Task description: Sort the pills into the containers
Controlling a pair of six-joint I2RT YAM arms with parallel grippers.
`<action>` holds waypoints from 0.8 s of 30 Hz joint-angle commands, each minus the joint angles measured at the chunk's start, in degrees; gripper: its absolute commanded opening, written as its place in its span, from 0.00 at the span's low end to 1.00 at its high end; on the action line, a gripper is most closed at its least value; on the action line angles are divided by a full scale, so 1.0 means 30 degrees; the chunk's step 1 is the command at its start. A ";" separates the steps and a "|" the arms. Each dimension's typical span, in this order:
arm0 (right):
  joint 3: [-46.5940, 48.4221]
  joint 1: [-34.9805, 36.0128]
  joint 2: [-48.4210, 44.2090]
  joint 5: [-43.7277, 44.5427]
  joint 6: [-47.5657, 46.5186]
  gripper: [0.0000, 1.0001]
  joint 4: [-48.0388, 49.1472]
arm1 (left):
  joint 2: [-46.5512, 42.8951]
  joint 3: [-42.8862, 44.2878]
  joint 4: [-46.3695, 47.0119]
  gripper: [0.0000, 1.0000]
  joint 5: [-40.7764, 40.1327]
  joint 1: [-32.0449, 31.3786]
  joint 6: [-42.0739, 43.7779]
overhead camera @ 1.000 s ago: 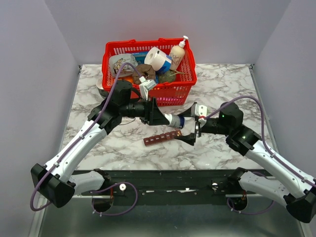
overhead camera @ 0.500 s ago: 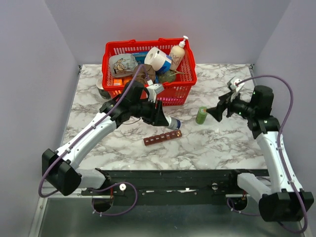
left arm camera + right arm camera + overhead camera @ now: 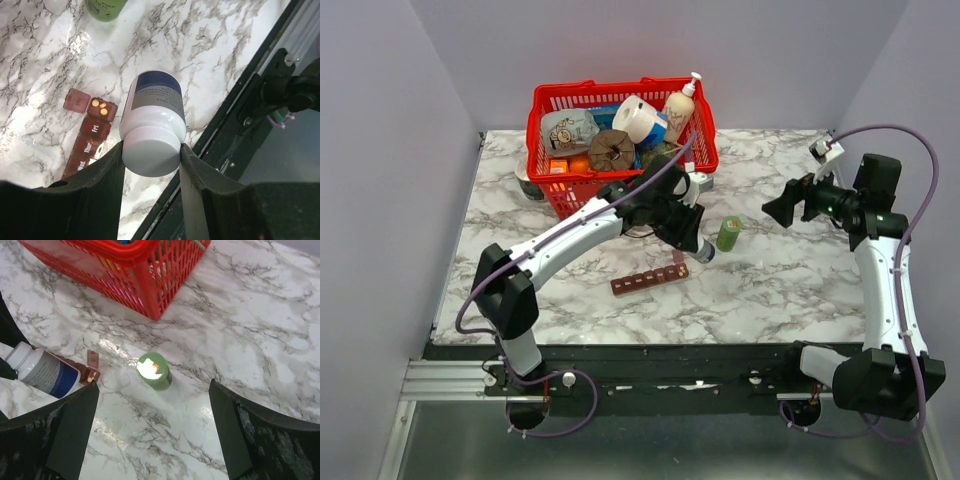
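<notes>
The containers, a dark-red strip, lie mid-table. The left gripper, clamped on a white bottle, has swung over the strip's three-o'clock end. The right gripper, fingers apart, has backed off toward three o'clock, leaving a green bottle standing. Three pills lie in the end compartment, so pouring has likely begun; the lids read Fri, Thur, Wed.

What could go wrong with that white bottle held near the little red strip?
The left tool grips the white pill bottle only at its white end, so it might slip. The compartments are small; pills could land on the table. The green bottle stands close and might get knocked.
</notes>
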 commanded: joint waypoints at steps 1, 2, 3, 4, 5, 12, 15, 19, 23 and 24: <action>-0.2010 -0.0805 -0.0982 -0.0065 0.1109 1.00 0.1673 | 0.1344 0.1900 -0.1002 0.00 -0.1850 -0.0647 0.0585; -0.2769 -0.0922 -0.1332 0.0140 0.1229 1.00 0.2665 | 0.1752 0.2107 -0.1002 0.00 -0.2257 -0.0735 0.0584; -0.3270 -0.0981 -0.1481 0.0345 0.1405 1.00 0.3168 | 0.1930 0.2312 -0.1089 0.00 -0.2494 -0.0910 0.0584; -0.3681 -0.1040 -0.1598 0.0405 0.1929 1.00 0.3608 | 0.2135 0.2720 -0.1206 0.00 -0.2699 -0.1028 0.0584; -0.4091 -0.1127 -0.1745 0.0406 0.2282 1.00 0.4511 | 0.2514 0.2927 -0.1265 0.00 -0.2991 -0.1087 0.0555; -0.5999 -0.2182 -0.2126 0.0173 0.2784 1.00 0.5897 | 0.4508 0.4977 -0.2085 0.00 -0.4981 -0.2082 0.0233; -0.6292 -0.2446 -0.2244 -0.0004 0.2725 1.00 0.5927 | 0.5650 0.6149 -0.2759 0.00 -0.5570 -0.2522 0.0145; -0.6351 -0.2622 -0.2391 0.0055 0.2637 1.00 0.5927 | 0.6969 0.8079 -0.3606 0.00 -0.6682 -0.2991 0.0115; -0.6409 -0.2681 -0.2391 -0.0062 0.2637 1.00 0.5927 | 0.8723 0.9869 -0.4750 0.00 -0.7648 -0.3547 0.0262; -0.6409 -0.2681 -0.2391 -0.0092 0.2637 1.00 0.5956 | 0.8932 1.0163 -0.4955 0.00 -0.7768 -0.3838 0.0349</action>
